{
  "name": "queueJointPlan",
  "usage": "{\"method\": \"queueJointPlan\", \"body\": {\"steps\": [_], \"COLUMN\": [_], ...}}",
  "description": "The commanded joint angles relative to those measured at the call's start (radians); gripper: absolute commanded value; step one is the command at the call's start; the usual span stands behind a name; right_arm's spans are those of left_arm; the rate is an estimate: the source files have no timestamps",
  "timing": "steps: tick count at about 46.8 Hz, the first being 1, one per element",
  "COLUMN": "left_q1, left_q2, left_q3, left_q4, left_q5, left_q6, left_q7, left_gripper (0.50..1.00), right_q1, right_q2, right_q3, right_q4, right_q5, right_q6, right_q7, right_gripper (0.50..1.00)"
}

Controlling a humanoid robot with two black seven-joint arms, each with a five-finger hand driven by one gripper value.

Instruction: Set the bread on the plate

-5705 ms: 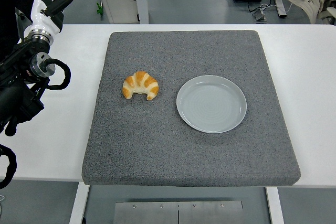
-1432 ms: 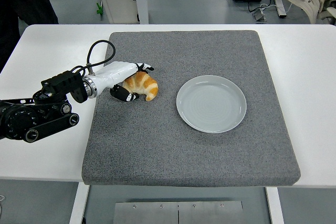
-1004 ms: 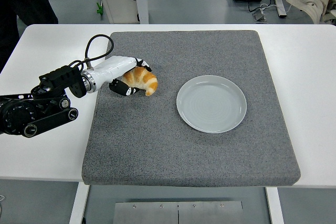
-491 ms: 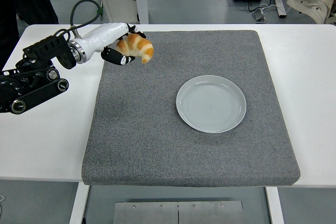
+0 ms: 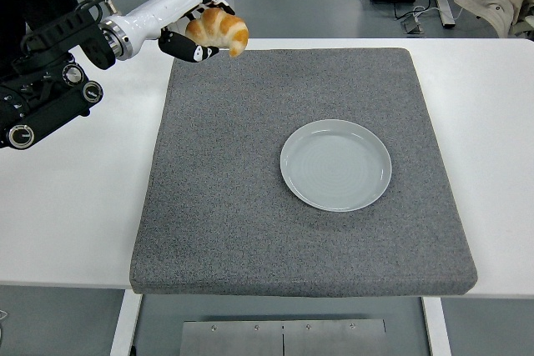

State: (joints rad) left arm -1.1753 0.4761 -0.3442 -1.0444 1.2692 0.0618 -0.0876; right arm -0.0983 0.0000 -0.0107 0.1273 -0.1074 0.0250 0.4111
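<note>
L hand (image 5: 190,29) is gripping the croissant (image 5: 219,29), fingers curled round its left end, and is holding it up in the air over the far-left corner of the grey foam mat (image 5: 250,231). R arm isn't showing at all. The pale blue-grey plate (image 5: 335,164) is sitting empty on the mat, well apart from the croissant, to the right and nearer the table's front edge. Croissant's long axis is running roughly left-right, tips pointing down, free end facing the plate. So the carry is prob needing a diagonal sweep right and toward the robot, then lowering over the plate's centre w/ fingers opening.
</note>
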Motion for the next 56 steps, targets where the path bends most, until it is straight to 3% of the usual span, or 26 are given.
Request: {"method": "queueJointPlan", "body": {"steps": [1, 5, 23, 42, 56], "left_q1": [-0.001, -0.015, -0.047, -0.052, -0.034], "left_q2": [-0.024, -0.048, -0.155, -0.315, -0.364], "left_q3": [-0.051, -0.059, -0.059, -0.047, 0.027], "left_q4": [0.0, 0.0, -0.003, -0.003, -0.002], "left_q5": [0.007, 0.01, 0.038, 0.136, 0.142], "left_q6": [-0.049, -0.072, -0.079, -0.079, -0.071], "left_q7": [0.002, 0.006, 0.009, 0.011, 0.011], "left_gripper": [0.555, 0.555, 0.56, 0.563, 0.563], "right_q1": [0.0, 0.0, 0.0, 0.0, 0.0], "right_q2": [0.0, 0.0, 0.0, 0.0, 0.0], "right_q3": [0.0, 0.0, 0.0, 0.0, 0.0], "right_q4": [0.0, 0.0, 0.0, 0.0, 0.0], "right_q5": [0.0, 0.0, 0.0, 0.0, 0.0], "right_q6": [0.0, 0.0, 0.001, 0.001, 0.001], "right_q7": [0.0, 0.0, 0.0, 0.0, 0.0], "right_gripper": [1.0, 1.0, 1.0, 1.0, 1.0]}}
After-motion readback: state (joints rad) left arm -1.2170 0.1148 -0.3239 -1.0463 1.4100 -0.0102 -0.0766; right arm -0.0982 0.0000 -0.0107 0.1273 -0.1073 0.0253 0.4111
